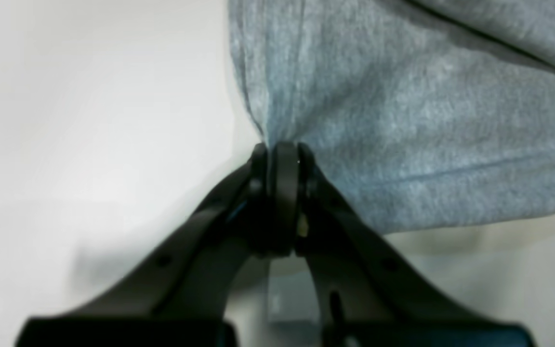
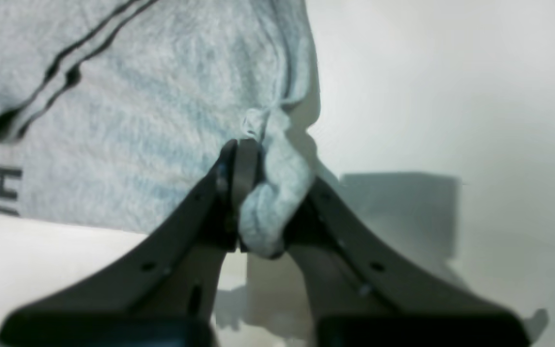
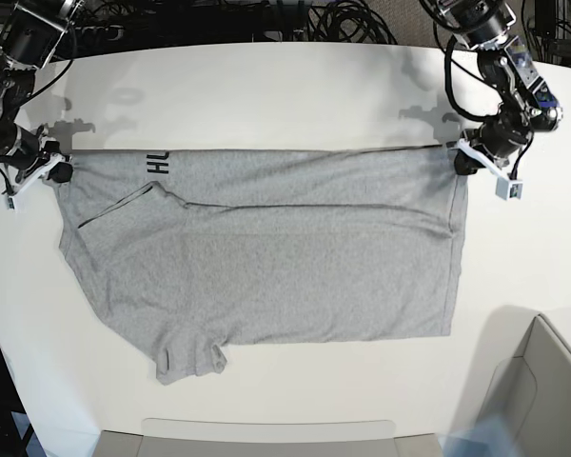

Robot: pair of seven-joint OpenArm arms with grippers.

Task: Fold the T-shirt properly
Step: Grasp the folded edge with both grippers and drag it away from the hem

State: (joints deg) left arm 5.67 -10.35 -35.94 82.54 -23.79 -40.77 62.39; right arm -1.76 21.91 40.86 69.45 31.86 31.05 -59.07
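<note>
The light heather-grey T-shirt [image 3: 266,252] lies spread on the white table [image 3: 266,86], its far part folded toward me so black lettering [image 3: 158,164] shows at the fold's left end. My left gripper [image 3: 460,160] is shut on the shirt's far right corner; in the left wrist view the fingertips [image 1: 282,156] pinch grey cloth [image 1: 403,106]. My right gripper [image 3: 59,172] is shut on the far left corner; in the right wrist view a bunch of cloth [image 2: 272,202] sits between the fingers [image 2: 239,164], with lettering [image 2: 3,188] at the left.
A sleeve [image 3: 186,357] sticks out at the shirt's near left. Black cables [image 3: 266,19] run behind the table's far edge. A pale box [image 3: 542,400] stands at the near right corner, and a grey tray edge [image 3: 266,433] lies along the front.
</note>
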